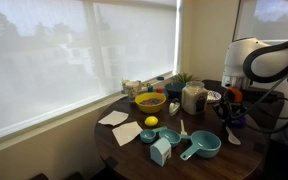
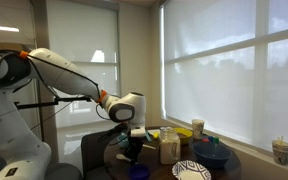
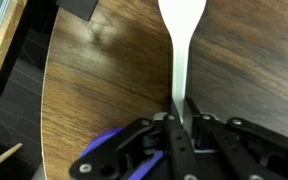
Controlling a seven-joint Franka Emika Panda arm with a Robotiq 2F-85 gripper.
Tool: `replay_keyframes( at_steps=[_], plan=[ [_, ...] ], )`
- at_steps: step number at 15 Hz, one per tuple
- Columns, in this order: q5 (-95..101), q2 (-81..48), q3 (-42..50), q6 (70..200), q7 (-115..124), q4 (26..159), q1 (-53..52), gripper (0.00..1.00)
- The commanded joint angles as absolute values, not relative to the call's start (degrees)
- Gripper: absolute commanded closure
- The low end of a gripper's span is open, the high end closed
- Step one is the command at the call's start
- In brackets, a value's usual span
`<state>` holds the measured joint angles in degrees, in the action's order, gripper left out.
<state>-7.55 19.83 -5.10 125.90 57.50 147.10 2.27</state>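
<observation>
In the wrist view my gripper (image 3: 180, 118) is shut on the handle of a white spoon (image 3: 181, 40), whose bowl points away over the dark wooden table (image 3: 94, 90). In an exterior view the gripper (image 1: 231, 112) is low at the table's edge, with the white spoon (image 1: 233, 136) below it near a teal measuring cup (image 1: 201, 147). In an exterior view the gripper (image 2: 135, 143) hangs low over the table beside a clear jar (image 2: 169, 148).
On the round table are a yellow bowl (image 1: 150, 101), a lemon (image 1: 151, 122), white napkins (image 1: 114, 118), a small teal carton (image 1: 161, 151), a clear jar (image 1: 193, 97) and a patterned plate (image 2: 191, 171). Window blinds (image 1: 64, 50) stand behind.
</observation>
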Motion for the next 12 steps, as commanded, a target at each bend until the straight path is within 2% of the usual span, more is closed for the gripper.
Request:
replay_keyframes(
  at_steps=[1, 11, 12],
  plan=[
    [-7.49, 19.87, -5.5, 127.32, 59.11, 147.59, 2.66, 0.97],
    [-4.28, 25.77, -5.47, 124.2, 60.84, 144.44, 4.38, 0.97],
    [-6.01, 23.21, -5.25, 125.66, 59.05, 145.09, 3.53, 0.88]
  ],
)
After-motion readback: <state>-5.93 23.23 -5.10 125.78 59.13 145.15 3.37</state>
